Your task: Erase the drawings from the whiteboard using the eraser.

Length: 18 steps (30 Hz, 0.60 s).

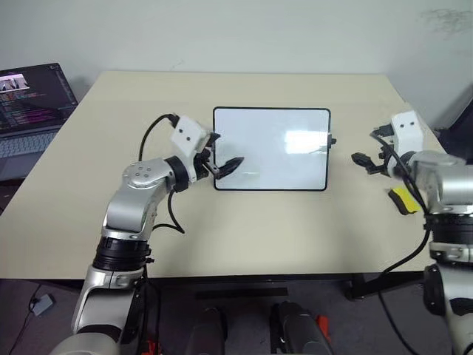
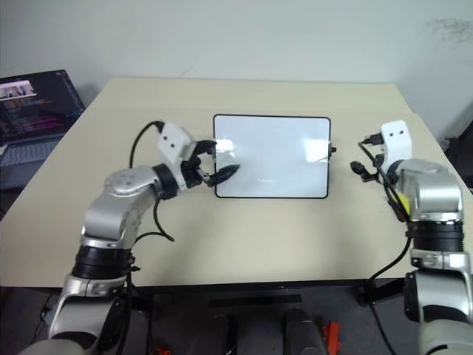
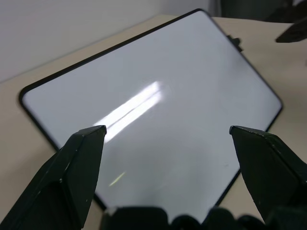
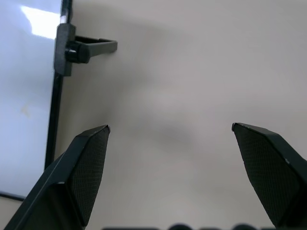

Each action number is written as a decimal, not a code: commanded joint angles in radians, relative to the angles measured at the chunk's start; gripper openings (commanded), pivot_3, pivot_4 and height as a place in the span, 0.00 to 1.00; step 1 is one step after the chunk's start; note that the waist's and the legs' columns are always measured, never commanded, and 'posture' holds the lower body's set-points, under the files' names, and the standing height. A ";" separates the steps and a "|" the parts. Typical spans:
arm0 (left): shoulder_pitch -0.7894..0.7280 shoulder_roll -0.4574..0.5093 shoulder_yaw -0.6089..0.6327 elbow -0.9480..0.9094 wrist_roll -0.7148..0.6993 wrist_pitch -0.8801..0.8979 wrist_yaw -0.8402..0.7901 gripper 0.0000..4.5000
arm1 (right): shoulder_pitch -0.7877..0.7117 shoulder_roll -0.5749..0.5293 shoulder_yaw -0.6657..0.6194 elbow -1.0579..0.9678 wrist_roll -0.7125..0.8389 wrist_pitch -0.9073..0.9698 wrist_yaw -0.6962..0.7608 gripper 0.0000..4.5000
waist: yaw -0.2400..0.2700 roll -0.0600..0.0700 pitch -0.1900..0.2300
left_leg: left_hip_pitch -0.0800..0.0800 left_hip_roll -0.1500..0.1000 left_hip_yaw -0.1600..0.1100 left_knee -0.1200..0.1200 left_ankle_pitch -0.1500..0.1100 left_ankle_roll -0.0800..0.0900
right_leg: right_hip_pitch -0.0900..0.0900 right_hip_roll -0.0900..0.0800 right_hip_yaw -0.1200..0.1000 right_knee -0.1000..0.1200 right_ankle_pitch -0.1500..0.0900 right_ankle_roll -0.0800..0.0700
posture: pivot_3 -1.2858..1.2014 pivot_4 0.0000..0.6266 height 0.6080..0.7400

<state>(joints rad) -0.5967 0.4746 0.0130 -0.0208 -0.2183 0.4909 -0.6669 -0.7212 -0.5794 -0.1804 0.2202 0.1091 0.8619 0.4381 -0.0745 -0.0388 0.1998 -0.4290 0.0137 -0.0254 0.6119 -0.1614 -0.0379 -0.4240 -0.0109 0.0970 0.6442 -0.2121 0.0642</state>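
Note:
The whiteboard [image 1: 271, 148] lies flat mid-table, black-framed, with a knob [image 4: 72, 50] on its right edge. The drawings are out of view: the board's face reads plain white with glare. My left gripper [image 1: 222, 159] hovers open at the board's left edge, and its own view shows the white surface [image 3: 158, 110] between empty fingers. My right gripper [image 1: 367, 163] stands open and empty over bare table, just right of the board. The yellow eraser [image 1: 401, 198] lies on the table on the near side of that gripper, partly hidden under the right forearm.
An open laptop [image 1: 29, 103] sits off the table's left side. The beige table [image 1: 244, 229] has bare room in front of and beyond the board. Black cables loop from both wrists.

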 commanded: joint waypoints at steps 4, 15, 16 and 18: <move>0.005 -0.012 0.049 -0.019 -0.020 -0.003 0.060 1.00 | 0.025 0.067 -0.129 0.026 0.062 -0.230 -0.084 0.99 | -0.001 0.000 0.000 | 0.001 0.000 0.000 0.000 0.000 0.000 | 0.000 0.000 0.000 0.001 0.000 0.000 | 0.52 0.24 1.00; 0.036 -0.033 0.203 0.107 0.021 -0.099 0.313 1.00 | 0.074 0.216 -0.089 0.123 0.033 -0.529 -0.190 0.99 | -0.012 0.000 0.000 | 0.003 0.001 0.000 0.000 0.000 0.000 | 0.002 0.001 0.000 0.002 0.001 0.000 | 0.52 0.24 1.00; 0.038 -0.037 0.207 0.117 0.019 -0.106 0.320 1.00 | 0.078 0.222 -0.090 0.130 0.036 -0.547 -0.192 0.99 | -0.011 0.000 0.000 | 0.003 0.001 0.000 0.000 0.000 0.000 | 0.002 0.001 0.000 0.002 0.001 0.000 | 0.52 0.24 1.00; 0.050 -0.053 0.215 0.151 0.025 -0.138 0.344 1.00 | 0.099 0.239 -0.087 0.136 0.049 -0.592 -0.175 0.99 | -0.009 0.000 0.000 | 0.003 0.001 0.000 0.000 0.000 0.000 | 0.002 0.001 0.000 0.001 0.001 0.000 | 0.52 0.24 1.00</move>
<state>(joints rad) -0.5490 0.4318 0.2073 0.1265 -0.1978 0.3998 -0.3472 -0.6328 -0.3391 -0.2561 0.3770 0.1409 0.3335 0.2568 -0.0832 -0.0388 0.1998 -0.4261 0.0141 -0.0251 0.6118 -0.1613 -0.0378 -0.4220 -0.0104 0.0974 0.6452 -0.2115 0.0643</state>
